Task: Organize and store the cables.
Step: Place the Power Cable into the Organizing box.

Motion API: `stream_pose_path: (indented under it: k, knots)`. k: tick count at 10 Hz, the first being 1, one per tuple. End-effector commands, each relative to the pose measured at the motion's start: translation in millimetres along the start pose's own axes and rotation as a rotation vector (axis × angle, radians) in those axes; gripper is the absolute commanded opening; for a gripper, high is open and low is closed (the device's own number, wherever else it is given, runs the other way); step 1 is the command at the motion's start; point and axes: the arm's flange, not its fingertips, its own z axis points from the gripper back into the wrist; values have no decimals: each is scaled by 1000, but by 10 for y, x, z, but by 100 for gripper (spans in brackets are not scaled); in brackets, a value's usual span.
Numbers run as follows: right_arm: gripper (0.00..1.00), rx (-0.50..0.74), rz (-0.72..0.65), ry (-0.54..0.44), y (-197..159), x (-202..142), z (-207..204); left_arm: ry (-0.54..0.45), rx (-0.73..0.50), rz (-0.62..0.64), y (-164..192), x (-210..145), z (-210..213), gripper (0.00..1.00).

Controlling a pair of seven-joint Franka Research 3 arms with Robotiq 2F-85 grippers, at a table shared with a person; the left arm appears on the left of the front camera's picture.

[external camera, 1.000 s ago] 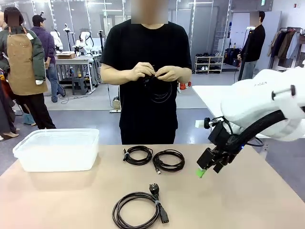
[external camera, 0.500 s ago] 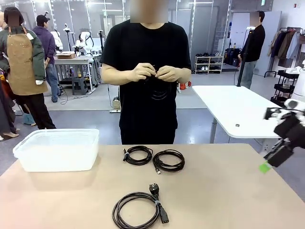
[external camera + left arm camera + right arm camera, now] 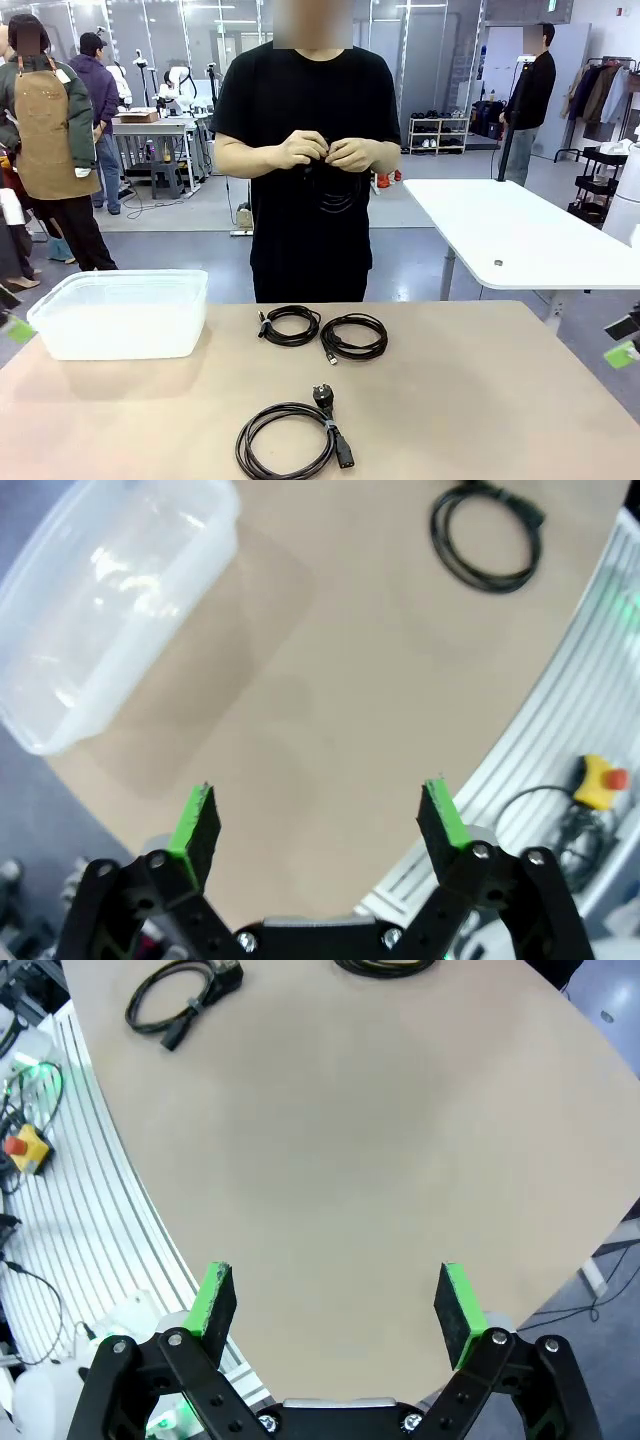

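At the table's left side, the left gripper [image 3: 320, 818] hangs above the tan table [image 3: 480, 400] with its jaws spread wide and empty. A clear plastic bin [image 3: 120, 312] sits at the table's far left. To the right of the bin, the left coiled cable [image 3: 291, 325] lies just beside the right coiled cable [image 3: 353, 336]. A coiled power cord [image 3: 288, 440] lies nearer the robot. Behind them, the person's hands [image 3: 350, 154] hold another black cable at chest height. At the table's right side, the right gripper [image 3: 335, 1295] hovers with its jaws also spread and empty.
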Motion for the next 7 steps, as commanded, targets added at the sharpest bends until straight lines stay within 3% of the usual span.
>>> stream_pose_path:
  k: [1,5,7]
  knots:
    - [100,-9,60,-50,104,-306,25,51,-6,77,-384,357,-150,100]
    - [100,19,93,-82,176,-544,37,37,58,124,-1148,892,-709,100]
    - [100,16,131,-108,183,-506,41,2,116,151,-1282,1047,-922,100]
